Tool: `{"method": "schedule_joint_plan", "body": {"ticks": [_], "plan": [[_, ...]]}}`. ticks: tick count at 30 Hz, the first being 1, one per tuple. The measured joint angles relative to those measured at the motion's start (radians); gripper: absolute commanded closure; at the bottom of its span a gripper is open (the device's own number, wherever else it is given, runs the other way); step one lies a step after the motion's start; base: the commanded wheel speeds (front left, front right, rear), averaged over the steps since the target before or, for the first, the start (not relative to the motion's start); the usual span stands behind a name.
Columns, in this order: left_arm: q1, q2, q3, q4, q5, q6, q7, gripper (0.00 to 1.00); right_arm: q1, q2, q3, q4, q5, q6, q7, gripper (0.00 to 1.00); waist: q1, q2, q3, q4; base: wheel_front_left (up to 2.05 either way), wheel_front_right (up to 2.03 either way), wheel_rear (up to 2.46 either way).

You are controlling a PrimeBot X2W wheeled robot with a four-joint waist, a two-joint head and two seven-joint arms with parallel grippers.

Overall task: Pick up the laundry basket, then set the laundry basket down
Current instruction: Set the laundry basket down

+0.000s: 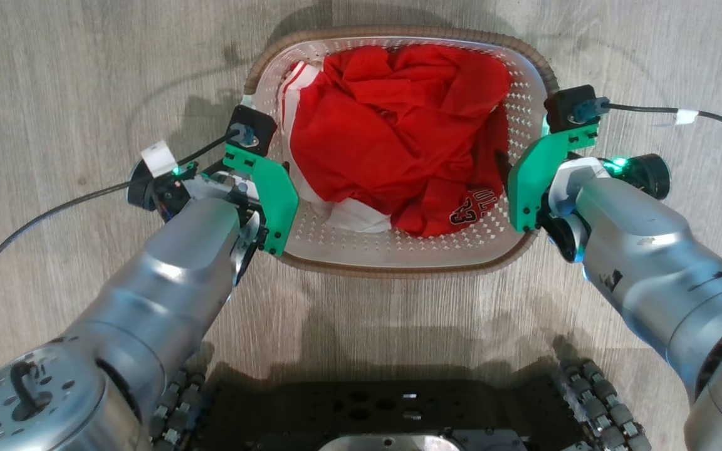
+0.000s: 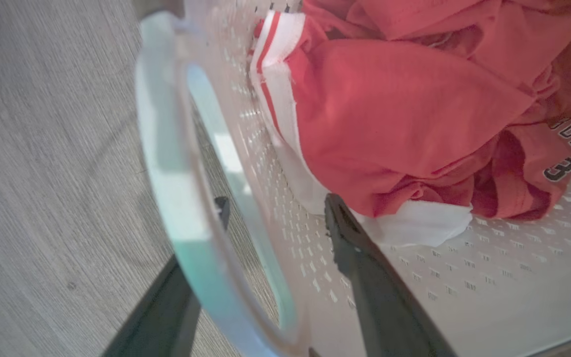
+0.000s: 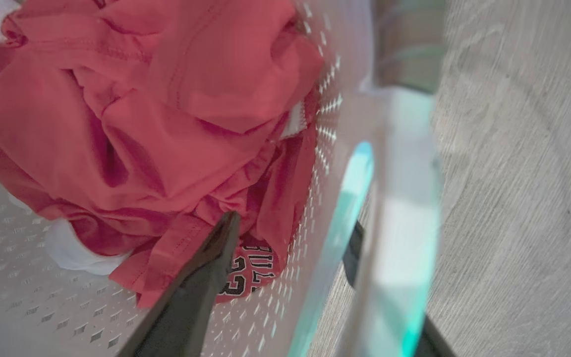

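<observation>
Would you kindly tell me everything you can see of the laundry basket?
The laundry basket is a rounded-rectangular white plastic tub with perforated walls, a brown woven-look rim and a pale loop handle on each side. It stands upright on the wood-look floor, holding crumpled red clothing with white trim. The left gripper and right gripper each straddle a side wall, one finger inside, one outside, spread open.

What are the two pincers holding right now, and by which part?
Nothing seems gripped: the left pincer and right pincer stand open, each astride a side handle of the white perforated plastic laundry basket.
</observation>
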Motion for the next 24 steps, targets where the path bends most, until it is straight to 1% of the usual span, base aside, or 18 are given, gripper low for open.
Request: {"method": "schedule_joint_plan", "body": {"ticks": [11,13,19,24], "plan": [[0.000,-0.002,0.000,0.000,0.000,0.011,0.000,0.00,-0.001,0.002,0.001,0.011,0.000,0.000,0.000,0.00,0.0000,0.0000,-0.008,0.004,0.00,0.00,0.00],[0.001,-0.002,0.000,0.000,0.000,0.018,0.001,0.00,-0.001,0.002,0.001,0.013,0.000,0.000,0.000,0.00,0.0000,0.0000,-0.016,0.004,0.00,0.00,0.00],[0.010,-0.002,-0.001,-0.001,0.001,0.021,0.002,0.00,0.001,0.003,0.001,0.025,0.000,0.000,0.000,0.00,0.0000,0.0000,-0.055,0.005,0.00,0.00,0.00],[0.031,-0.003,-0.001,-0.003,0.001,0.019,0.010,0.00,0.023,0.003,0.001,0.035,0.003,0.000,0.010,0.00,0.0000,0.0000,-0.110,0.009,0.00,0.00,0.00]]}}
